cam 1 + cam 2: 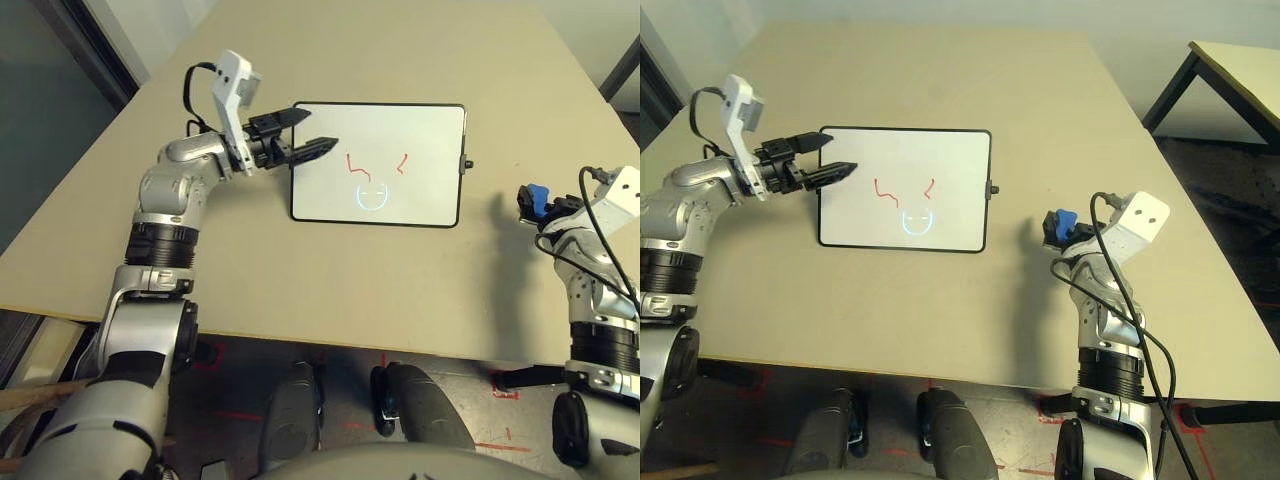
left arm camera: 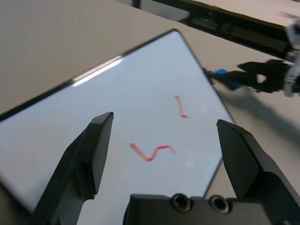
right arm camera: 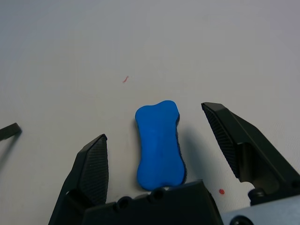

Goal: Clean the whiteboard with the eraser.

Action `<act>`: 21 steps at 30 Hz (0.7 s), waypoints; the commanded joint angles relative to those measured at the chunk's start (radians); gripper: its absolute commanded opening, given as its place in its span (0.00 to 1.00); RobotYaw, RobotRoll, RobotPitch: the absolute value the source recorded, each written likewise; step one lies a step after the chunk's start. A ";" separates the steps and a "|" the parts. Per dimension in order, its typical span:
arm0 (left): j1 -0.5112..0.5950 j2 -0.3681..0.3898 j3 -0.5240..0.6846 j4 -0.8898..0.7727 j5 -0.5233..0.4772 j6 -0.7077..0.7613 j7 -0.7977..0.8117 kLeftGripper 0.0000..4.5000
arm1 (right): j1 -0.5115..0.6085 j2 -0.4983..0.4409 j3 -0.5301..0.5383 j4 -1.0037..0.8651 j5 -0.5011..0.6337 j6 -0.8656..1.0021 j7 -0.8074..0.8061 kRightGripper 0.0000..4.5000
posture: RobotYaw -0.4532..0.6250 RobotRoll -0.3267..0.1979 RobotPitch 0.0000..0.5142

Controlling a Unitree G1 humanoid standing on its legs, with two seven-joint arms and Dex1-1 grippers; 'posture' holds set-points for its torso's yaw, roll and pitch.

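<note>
I operate two arms over the pale beige bench point(image 1: 250, 290). The rectangular whiteboard with the thin black frame point(image 1: 420, 125) lies flat on it, between the arms. This central position presumably leaves its surface reachable from either side. Two red scribbles point(image 1: 358, 170) remain on its face; a pale glowing outline point(image 1: 917, 222) near them is probably a reflection, not a mark to remove.

Right claw, black, two-fingered point(image 3: 154, 120): jaws wide apart, nothing gripped. The small bright blue, narrow-waisted eraser point(image 3: 160, 145) lies between the fingers, with a gap on each side. It is on the bench, to the right of the whiteboard and apart from it. Its long axis runs roughly along the fingers, so closure should meet its long sides; the narrow waist should help to seat the pads. The dark layer shows beneath the blue body. I judge this to be the wiping face, correctly turned down for use.

Left claw, black, two-fingered point(image 2: 165, 117): jaws wide apart, empty, above the whiteboard's left edge. I judge this position suitable for steadying the frame against sliding during wiping.

Step in hand: pick up the eraser. Close the right claw evenly; uneven contact could twist the eraser. Lift clear of the frame before crossing onto the board.
</note>
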 commanded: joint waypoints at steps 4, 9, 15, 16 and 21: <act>-0.017 -0.017 -0.029 -0.018 0.012 0.019 -0.013 1.00 | 0.011 0.019 0.006 0.016 -0.012 0.018 -0.004 0.99 | 0.33 0.62 0.22; -0.006 -0.004 -0.052 -0.037 0.018 0.040 -0.035 1.00 | 0.015 0.031 0.000 0.026 -0.011 0.028 -0.009 0.65 | 0.34 0.62 0.23; 0.009 0.014 -0.066 -0.068 0.017 0.073 -0.046 1.00 | 0.023 0.042 -0.009 0.024 -0.009 0.049 -0.022 0.23 | 0.34 0.62 0.24; 0.011 0.014 -0.066 -0.072 0.016 0.075 -0.045 1.00 | 0.024 0.043 -0.010 0.026 -0.009 0.051 -0.024 0.18 | 0.34 0.62 0.24; 0.012 0.016 -0.062 -0.076 0.015 0.080 -0.040 1.00 | 0.018 0.044 -0.013 0.039 -0.009 0.051 -0.026 0.00 | 0.35 0.62 0.24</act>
